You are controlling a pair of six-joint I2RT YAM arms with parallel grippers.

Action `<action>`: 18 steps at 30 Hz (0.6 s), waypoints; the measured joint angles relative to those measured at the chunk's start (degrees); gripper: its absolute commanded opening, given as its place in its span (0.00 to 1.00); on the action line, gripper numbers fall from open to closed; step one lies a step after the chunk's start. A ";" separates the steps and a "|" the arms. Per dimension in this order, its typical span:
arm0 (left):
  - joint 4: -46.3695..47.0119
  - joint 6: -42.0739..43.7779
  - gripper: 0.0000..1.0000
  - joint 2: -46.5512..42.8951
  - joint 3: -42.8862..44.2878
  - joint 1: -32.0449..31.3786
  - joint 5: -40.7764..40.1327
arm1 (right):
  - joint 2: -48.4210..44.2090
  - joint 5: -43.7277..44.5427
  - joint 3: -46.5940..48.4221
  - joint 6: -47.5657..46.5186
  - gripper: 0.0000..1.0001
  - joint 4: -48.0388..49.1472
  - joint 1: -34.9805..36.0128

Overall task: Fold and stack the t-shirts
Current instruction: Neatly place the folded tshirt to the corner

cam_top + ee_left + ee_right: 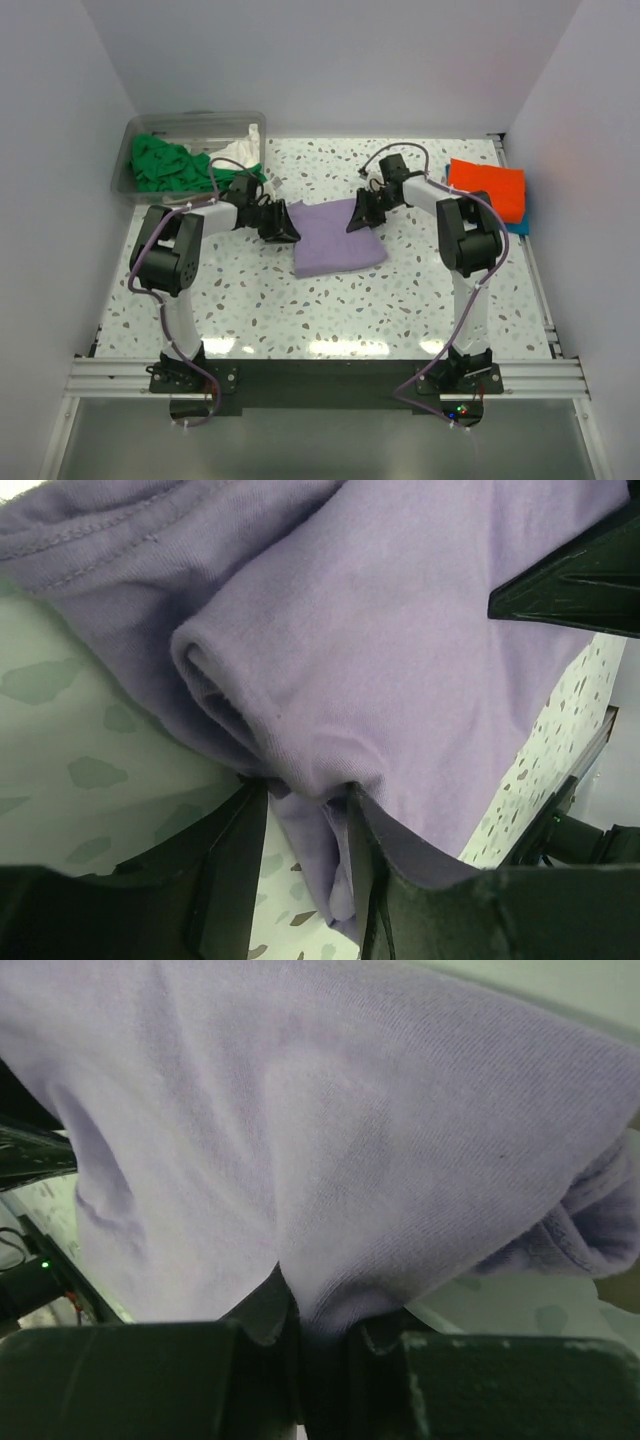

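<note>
A lavender t-shirt lies folded at the middle of the table. My left gripper sits at its left edge. In the left wrist view the jaws of the left gripper stand apart, with a loose fold of the lavender t-shirt hanging between them and table showing beside it. At the shirt's upper right edge, my right gripper has its jaws pinched together on it. Up close, the right gripper grips the lavender t-shirt. An orange t-shirt lies on a blue one at the far right.
A clear plastic tub stands at the back left. It holds a green t-shirt and a white one. White walls close in the table on three sides.
</note>
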 measured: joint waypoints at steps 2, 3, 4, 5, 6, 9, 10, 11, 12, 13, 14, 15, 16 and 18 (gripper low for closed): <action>-0.68 0.02 0.45 -0.26 0.33 -0.09 -0.48 | -0.07 2.08 1.16 -1.05 0.00 -2.47 0.04; -1.18 0.09 0.45 -0.44 0.48 -0.09 -0.87 | -0.11 3.06 1.75 -1.64 0.00 -3.96 -0.04; -1.57 0.15 0.46 -0.59 0.59 -0.09 -1.22 | -0.17 4.17 2.27 -2.34 0.00 -5.40 -0.28; -1.92 0.22 0.46 -0.76 0.61 -0.09 -1.64 | -0.28 5.29 2.73 -3.02 0.00 -6.84 -0.63; -2.47 0.26 0.46 -0.98 0.63 -0.09 -1.99 | -0.35 6.49 3.41 -3.98 0.00 -8.72 -1.14; -3.69 0.66 0.46 -1.70 0.68 -0.09 -2.49 | -0.35 11.06 5.73 -7.04 0.00 -14.53 -3.52; -4.00 0.72 0.46 -1.97 0.70 -0.09 -2.54 | -0.35 12.39 6.38 -7.78 0.00 -16.04 -4.28; -4.20 0.98 0.45 -2.21 0.70 -0.09 -2.56 | -0.35 14.05 7.21 -8.68 0.00 -17.79 -5.27; -4.31 1.11 0.45 -2.38 0.70 -0.09 -2.56 | -0.35 15.74 8.11 -9.66 0.00 -19.61 -6.23; -4.42 1.29 0.45 -2.51 0.70 -0.09 -2.56 | -0.35 17.42 9.11 -10.67 0.00 -21.38 -7.17; -4.48 1.46 0.45 -2.56 0.70 -0.09 -2.56 | -0.35 18.99 10.16 -11.54 0.00 -22.97 -8.09; -4.55 1.57 0.45 -2.56 0.70 -0.09 -2.58 | -0.35 20.52 11.34 -12.28 0.00 -24.52 -9.01; -4.57 1.60 0.45 -2.56 0.68 -0.09 -2.56 | -0.35 21.81 12.41 -12.85 0.00 -25.75 -9.84; -4.61 1.68 0.45 -2.60 0.46 -0.09 -2.56 | -0.35 24.33 14.51 -13.75 0.00 -27.76 -11.54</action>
